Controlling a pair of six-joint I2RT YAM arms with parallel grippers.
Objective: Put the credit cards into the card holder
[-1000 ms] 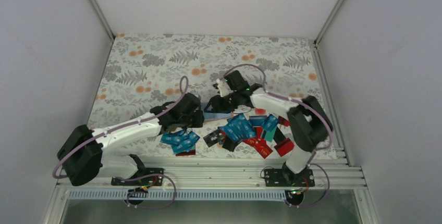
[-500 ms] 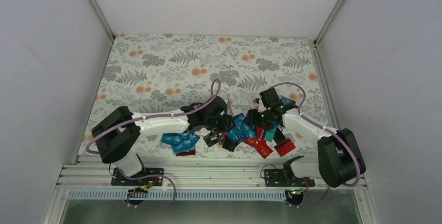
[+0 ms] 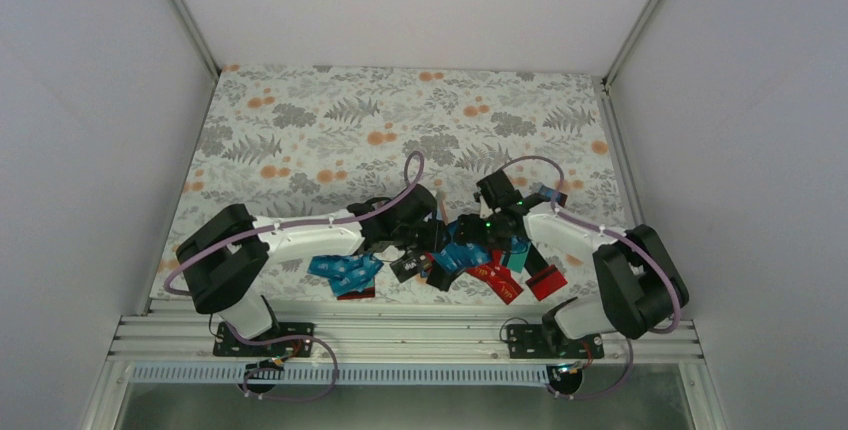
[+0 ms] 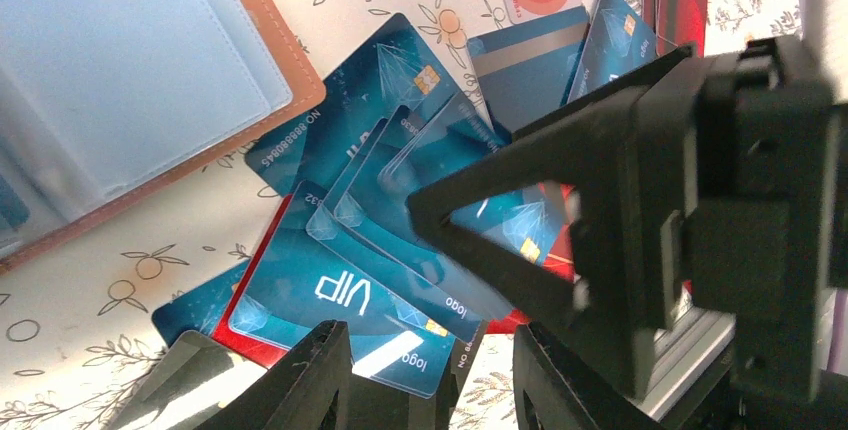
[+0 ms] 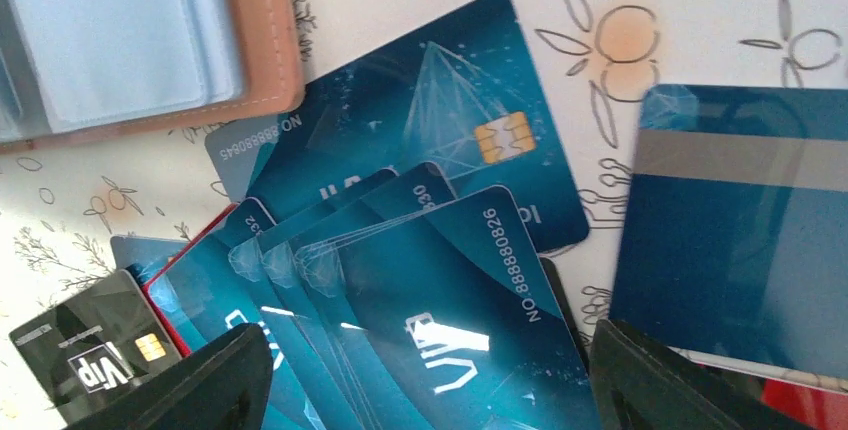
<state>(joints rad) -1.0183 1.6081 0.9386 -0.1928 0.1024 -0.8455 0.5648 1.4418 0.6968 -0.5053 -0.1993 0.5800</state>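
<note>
plainly, cards [image 5: 440, 200] look thin, stiff, slick, fanned flat just beside the open holder [image 5: 262, 45]; best pinch a raised overlapping edge. right gripper [image 5: 430, 390] gapes wide, empty; left gripper [image 4: 430, 355] stands part open, empty.

Glossy smooth plastic: credit cards [image 5: 430, 140]. Matt tan leather-look, stitched rim: card holder [image 5: 268, 40]. Matt printed covering: bench [image 5: 700, 10].

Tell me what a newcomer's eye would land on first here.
A fanned heap of blue credit cards lies on the floral cloth near the table's front edge. The left gripper and the right gripper hang low over it, jaws apart, nothing held. At the upper left of both wrist views lies the open card holder, tan-rimmed with pale blue sleeves.
</note>
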